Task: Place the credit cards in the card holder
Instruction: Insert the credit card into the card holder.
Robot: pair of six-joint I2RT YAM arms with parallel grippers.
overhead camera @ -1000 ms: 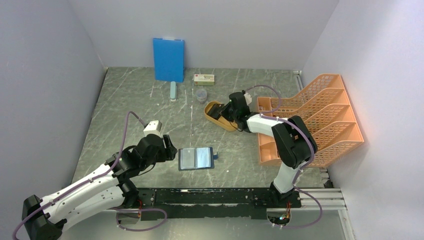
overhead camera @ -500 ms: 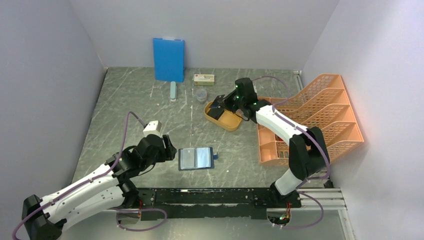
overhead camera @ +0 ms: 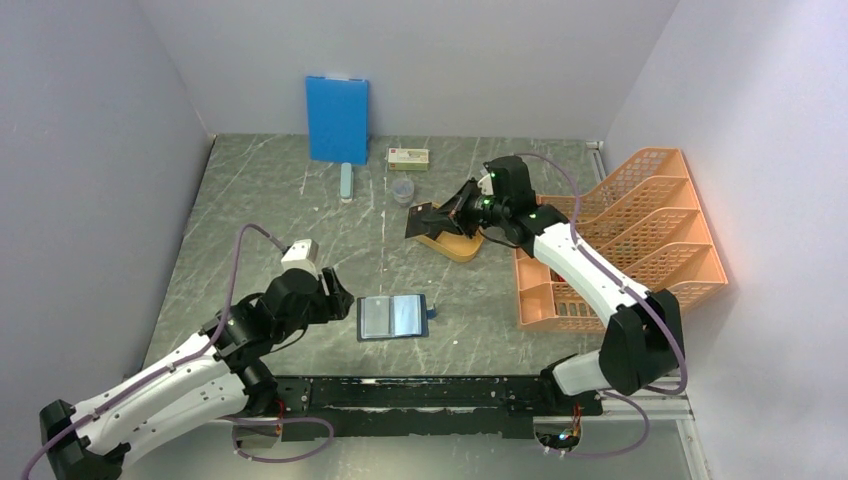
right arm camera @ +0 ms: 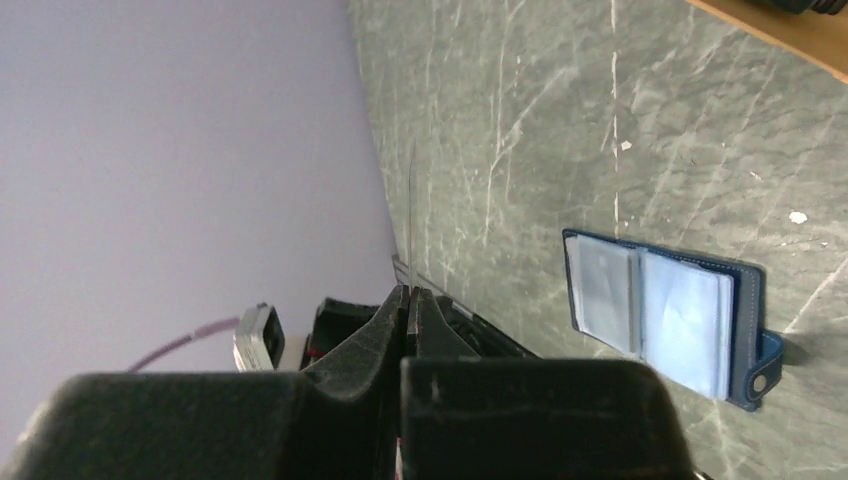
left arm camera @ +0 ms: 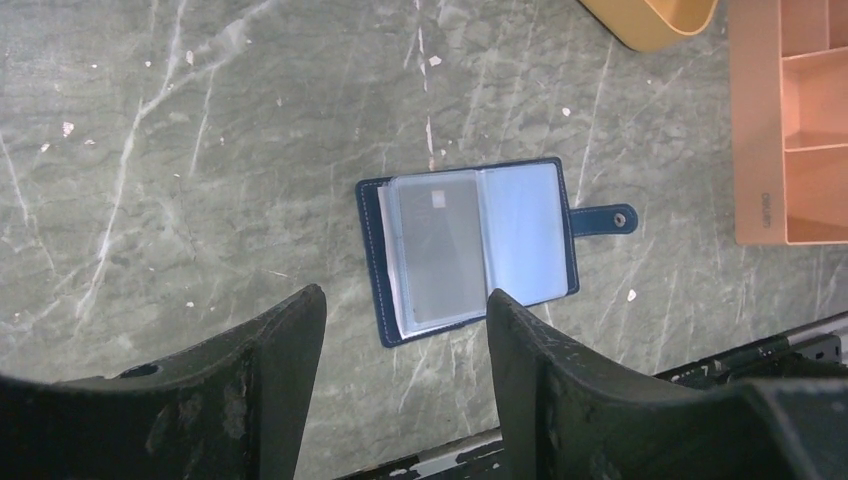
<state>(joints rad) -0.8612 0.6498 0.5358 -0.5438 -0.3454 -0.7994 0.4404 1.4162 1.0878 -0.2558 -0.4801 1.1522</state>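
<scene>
Soft, even light, faint shadows; perhaps mild glare on the card holder (left arm camera: 470, 250).

An open card holder (overhead camera: 393, 317) lies flat on a grey marbled table (overhead camera: 280, 230). An oval tray (overhead camera: 458, 250), a slotted orange rack (overhead camera: 640, 265), a small box (overhead camera: 408, 157) and a cup (overhead camera: 402, 190) sit further back.

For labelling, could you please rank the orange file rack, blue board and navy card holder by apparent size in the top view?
Largest: the orange plastic mesh file rack
Then: the bright blue flat board
Smallest: the open navy card holder
</scene>
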